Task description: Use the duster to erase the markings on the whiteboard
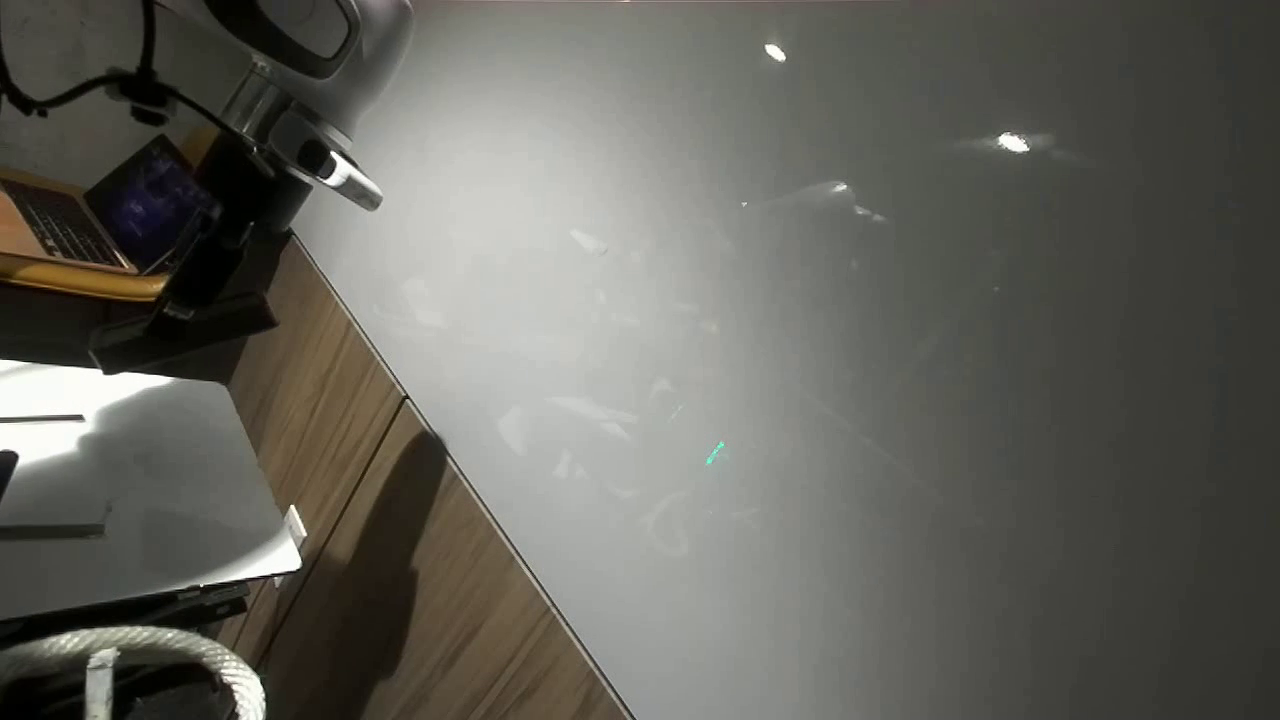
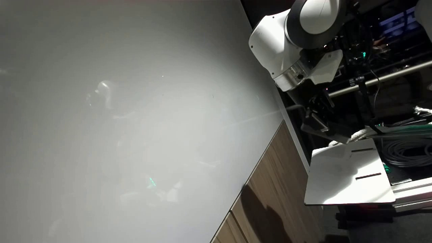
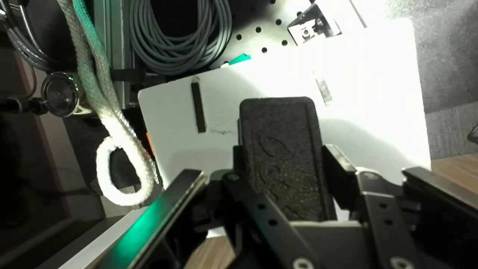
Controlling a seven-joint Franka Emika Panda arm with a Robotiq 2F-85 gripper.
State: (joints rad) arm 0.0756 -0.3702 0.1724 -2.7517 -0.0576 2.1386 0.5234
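Probably pre-wipe stage: claw point(image 3: 287, 168) grips duster point(image 3: 284, 157) by its sides, clear of whiteboard point(image 1: 820, 340); next likely calls for pressing it flat to whiteboard, rubbing

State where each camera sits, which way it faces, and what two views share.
Wrist view: wrist-mounted, looking along the Robotiq gripper, clamped on the duster, toward the white tabletop.
Exterior view: outside the robot, facing the whiteboard; Franka Panda arm and gripper at frame left.
Exterior view: outside the robot, facing the whiteboard; arm and gripper at frame right.
Both exterior views share whiteboard, arm, white tabletop.
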